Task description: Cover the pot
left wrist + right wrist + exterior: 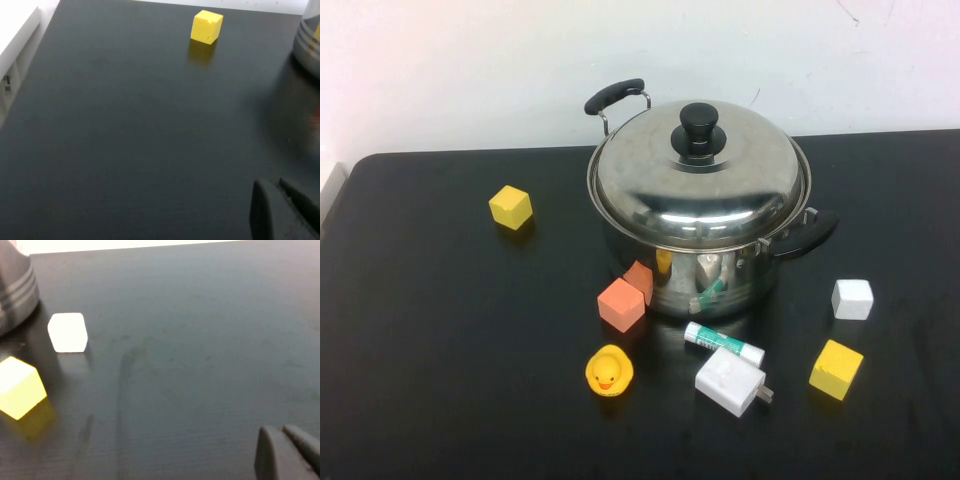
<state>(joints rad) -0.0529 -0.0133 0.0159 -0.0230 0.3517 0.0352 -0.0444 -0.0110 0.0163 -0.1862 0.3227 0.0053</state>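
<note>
The large shiny steel pot (705,262) stands mid-counter (440,350), its domed steel lid (698,170) already seated. Both arms sit back: the left gripper (280,212) and right gripper (285,452) hover low, fingers pressed together, neither nearer.

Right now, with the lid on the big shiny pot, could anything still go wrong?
The domed steel lid looks slightly off-centre on the large round stainless-steel pot, so a bump might shift it. The orange cube and the green-and-white tube sit close to the pot's base, so a nudged pot could push them. The left tool and right tool show only in their wrist views, low over bare table, apparently away from the pot.
</note>
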